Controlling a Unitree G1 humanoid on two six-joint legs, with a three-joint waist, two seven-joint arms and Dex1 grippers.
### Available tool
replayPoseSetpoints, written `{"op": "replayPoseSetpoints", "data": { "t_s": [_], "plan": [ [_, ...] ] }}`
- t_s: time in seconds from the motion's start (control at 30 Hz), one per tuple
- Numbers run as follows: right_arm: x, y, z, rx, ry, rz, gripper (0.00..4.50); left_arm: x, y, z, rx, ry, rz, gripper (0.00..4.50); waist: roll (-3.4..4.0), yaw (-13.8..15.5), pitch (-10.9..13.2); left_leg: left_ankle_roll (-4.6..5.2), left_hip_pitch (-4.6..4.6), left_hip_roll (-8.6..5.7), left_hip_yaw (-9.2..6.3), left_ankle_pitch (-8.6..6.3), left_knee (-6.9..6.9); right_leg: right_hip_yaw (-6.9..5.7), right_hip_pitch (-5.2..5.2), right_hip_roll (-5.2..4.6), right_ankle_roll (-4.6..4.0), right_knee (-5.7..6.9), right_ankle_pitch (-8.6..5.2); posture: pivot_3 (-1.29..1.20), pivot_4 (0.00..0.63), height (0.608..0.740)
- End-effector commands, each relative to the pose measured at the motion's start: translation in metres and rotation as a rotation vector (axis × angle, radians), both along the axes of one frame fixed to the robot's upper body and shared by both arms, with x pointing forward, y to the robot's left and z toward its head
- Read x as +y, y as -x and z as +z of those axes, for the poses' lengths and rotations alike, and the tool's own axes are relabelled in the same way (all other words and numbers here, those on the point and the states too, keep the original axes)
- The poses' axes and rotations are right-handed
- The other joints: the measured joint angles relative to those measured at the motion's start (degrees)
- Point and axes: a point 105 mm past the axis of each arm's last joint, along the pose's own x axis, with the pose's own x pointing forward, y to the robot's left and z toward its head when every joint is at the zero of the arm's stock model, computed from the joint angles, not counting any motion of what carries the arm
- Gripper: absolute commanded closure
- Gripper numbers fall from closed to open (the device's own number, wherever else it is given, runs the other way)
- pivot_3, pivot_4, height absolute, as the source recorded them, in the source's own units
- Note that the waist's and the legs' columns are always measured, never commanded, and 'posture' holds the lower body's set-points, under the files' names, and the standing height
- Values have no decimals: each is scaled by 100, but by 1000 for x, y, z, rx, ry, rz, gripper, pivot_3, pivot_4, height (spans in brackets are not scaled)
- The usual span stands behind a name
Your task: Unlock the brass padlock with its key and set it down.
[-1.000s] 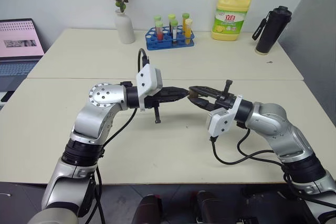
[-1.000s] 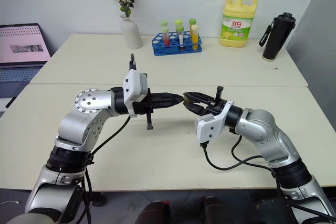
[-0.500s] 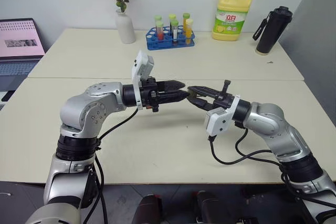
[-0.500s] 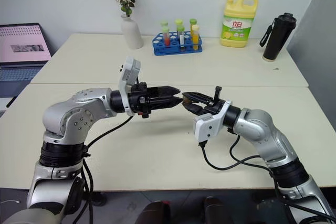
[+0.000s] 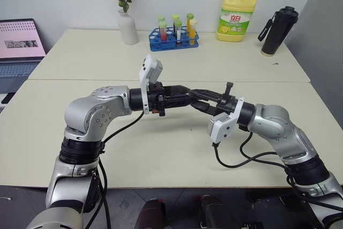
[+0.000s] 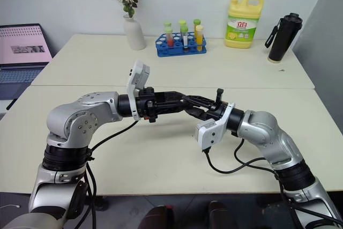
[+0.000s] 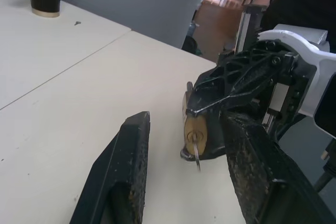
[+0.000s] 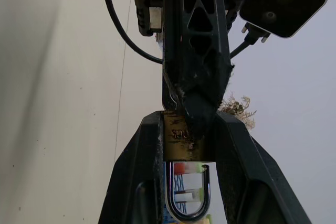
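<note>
Left wrist view gives the best look at what's going on: the brass padlock point(image 7: 195, 134) is pinched between the black fingers of the right gripper point(image 7: 202, 129), keyhole end facing the camera, with the tiny silvery key point(image 7: 196, 153) sticking out of it. The left gripper point(image 7: 197, 153) has its two fingers spread apart, one on each side of the padlock and key, not touching either as far as I can see. In the right wrist view the padlock sits squeezed between the right gripper's fingers with its silver shackle point(image 8: 186, 192) looping back toward the camera, one end looking free of the body, and one left finger point(image 8: 195, 51) crossing over the brass body. From the left eye view the two grippers meet tip to tip above the middle of the cream table point(image 5: 161, 148), well clear of the surface. Far side has a white vase point(image 5: 127, 27), a blue test tube rack point(image 5: 174, 38), a yellow detergent jug point(image 5: 237, 14) and a black bottle point(image 5: 277, 30), plus a laptop point(image 5: 19, 46) off to the far left.
</note>
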Motion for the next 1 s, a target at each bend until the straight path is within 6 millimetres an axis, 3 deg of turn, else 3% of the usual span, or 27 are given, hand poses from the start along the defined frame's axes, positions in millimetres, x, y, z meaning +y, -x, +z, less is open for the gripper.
{"op": "replayPoseSetpoints", "data": {
  "t_s": [0.03,0.17,0.27,0.4,0.43,0.7,0.9,0.97,1.0],
  "plan": [
    [3,5,12,-54,-11,29,3575,-5,3,13,-50,21,-21,2294,0,0,0,0,0,0,0,0,0,0,0,0,0,0,0,0,150,740],
    [3,6,12,-58,-9,33,3575,-5,6,12,-43,23,-38,2294,0,0,0,-1,0,0,0,0,0,0,0,0,-1,0,0,0,150,740],
    [4,6,11,-62,-7,36,3575,-4,4,13,-44,29,-28,2906,0,0,0,-1,0,0,0,0,0,0,0,0,-1,0,1,0,150,740],
    [4,7,11,-68,-1,40,3575,-5,4,13,-50,31,-30,4226,0,0,0,-1,0,0,1,1,0,0,0,0,-4,0,2,0,150,740],
    [4,7,11,-68,-1,40,3575,-5,4,13,-49,31,-30,4332,0,0,0,-1,0,0,0,1,0,0,0,0,-4,0,2,0,150,740],
    [-1,2,6,4,-8,11,3575,-7,6,11,-62,21,-39,4329,0,0,0,-2,0,0,0,1,0,0,0,0,-8,0,5,0,150,740],
    [-26,-12,7,145,-67,-109,1509,-5,6,11,-72,19,-51,4329,0,1,0,-2,-1,-1,1,1,0,0,0,-1,-8,0,5,0,150,740],
    [-39,-8,-2,300,-83,-128,791,-4,6,11,-79,18,-62,4329,0,9,0,-2,-1,-1,2,1,0,1,0,-1,-9,-1,5,0,150,740],
    [-41,-5,-5,376,-96,-120,752,-4,6,11,-81,17,-66,4329,0,16,0,-2,-1,-2,0,1,0,-1,1,-1,-8,-1,5,0,150,740]
  ]
}}
